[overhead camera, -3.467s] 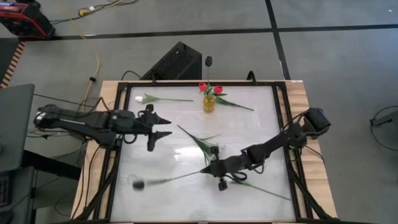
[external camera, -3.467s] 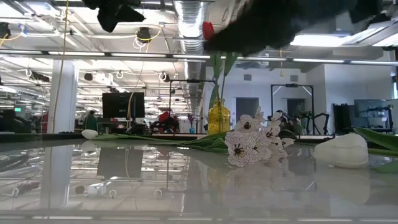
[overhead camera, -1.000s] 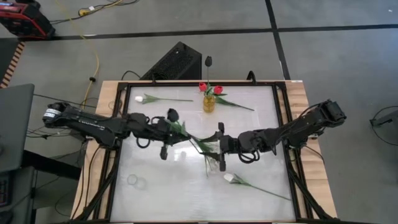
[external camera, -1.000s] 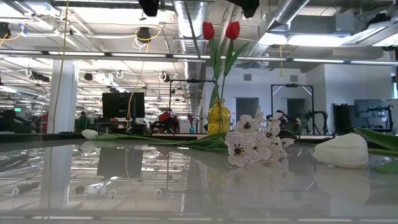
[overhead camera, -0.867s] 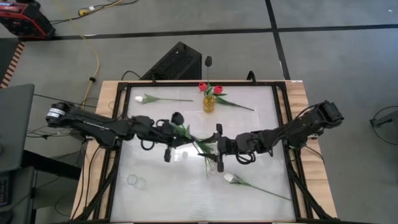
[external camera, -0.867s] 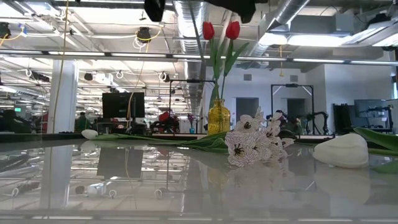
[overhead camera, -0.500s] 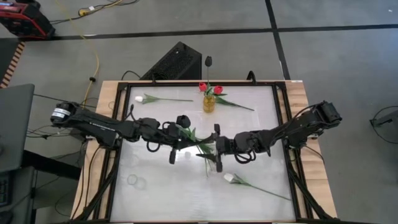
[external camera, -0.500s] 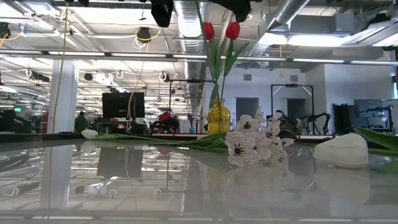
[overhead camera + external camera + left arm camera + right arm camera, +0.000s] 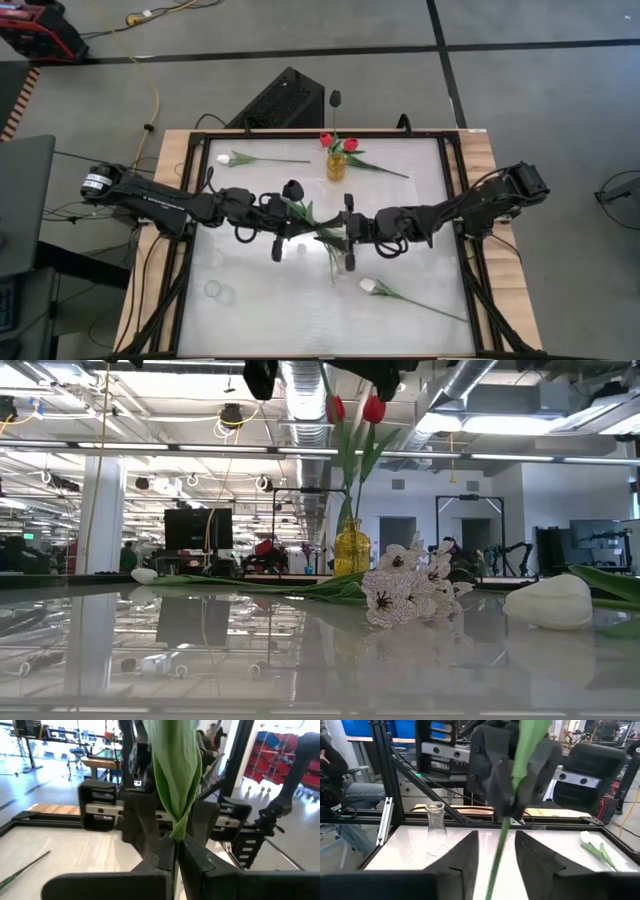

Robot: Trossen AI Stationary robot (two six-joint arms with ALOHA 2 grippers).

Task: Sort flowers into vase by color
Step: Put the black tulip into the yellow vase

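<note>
Between both grippers mid-table: black tulip bud on thin green stem (image 9: 292,189), pinched by left gripper (image 9: 283,232), clamped tight. Right gripper (image 9: 349,231) straddling same stem, jaws part open, not yet gripping. Squat yellow glass vase (image 9: 336,166) with red tulips beyond both. Risk: handover slip, stem dropping if left releases before right clamps.

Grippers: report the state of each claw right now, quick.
Left claw: shut on the black tulip, gripping its green stem above the table.
Right claw: open, fingers on either side of the same stem, not yet clamped.
</note>
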